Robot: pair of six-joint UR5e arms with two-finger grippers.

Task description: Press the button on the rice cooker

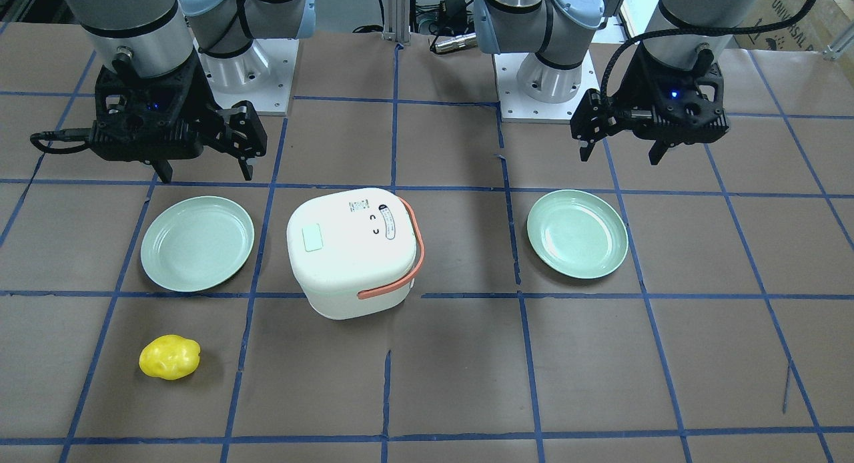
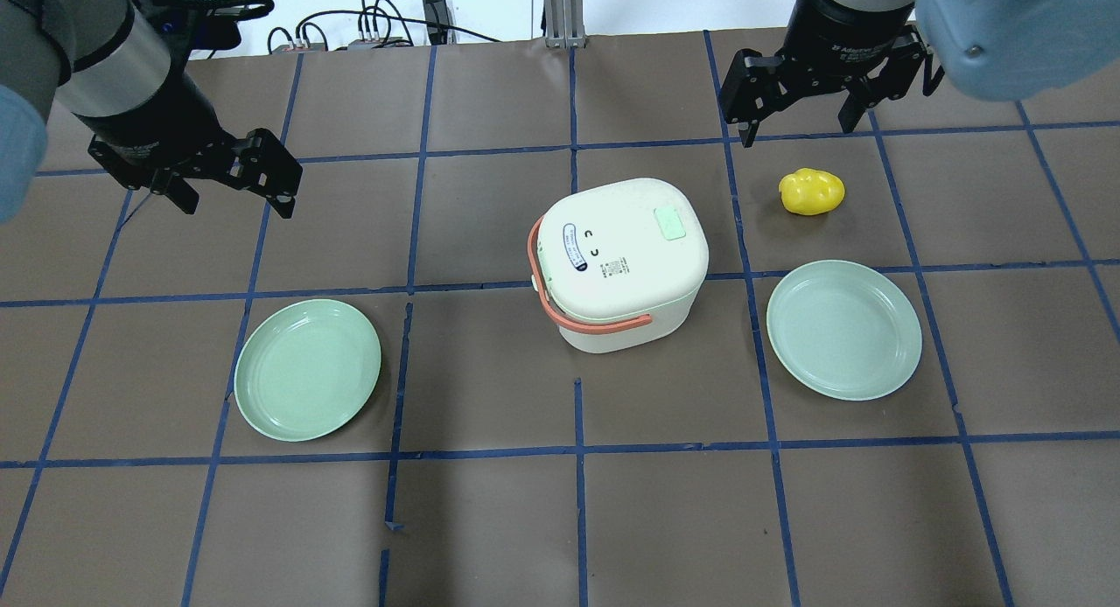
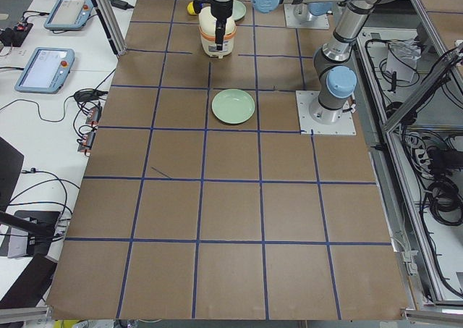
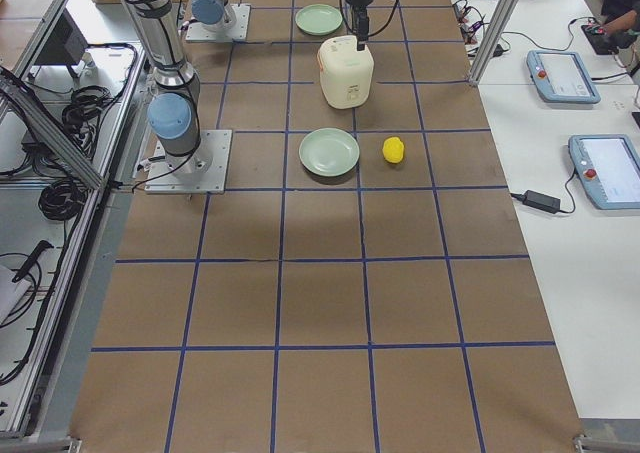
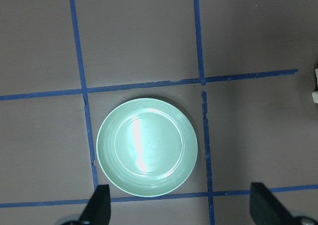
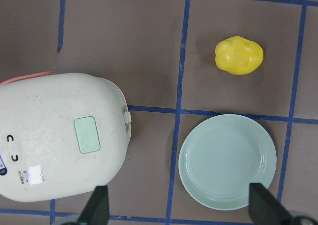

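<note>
The white rice cooker (image 1: 353, 249) with an orange handle stands mid-table, also in the overhead view (image 2: 621, 257) and the right wrist view (image 6: 59, 140). Its pale green button (image 1: 312, 238) sits on the lid, on the side toward my right arm (image 2: 670, 223) (image 6: 87, 134). My right gripper (image 1: 203, 169) (image 2: 798, 128) is open and empty, hovering high beyond the cooker's right side. My left gripper (image 1: 620, 153) (image 2: 236, 203) is open and empty, high and far to the cooker's left. Neither touches the cooker.
One green plate (image 2: 308, 368) (image 5: 147, 146) lies below my left gripper. A second green plate (image 2: 844, 329) (image 6: 227, 160) lies right of the cooker. A yellow lumpy object (image 2: 812, 191) (image 6: 239, 55) lies just beyond that plate, near my right gripper.
</note>
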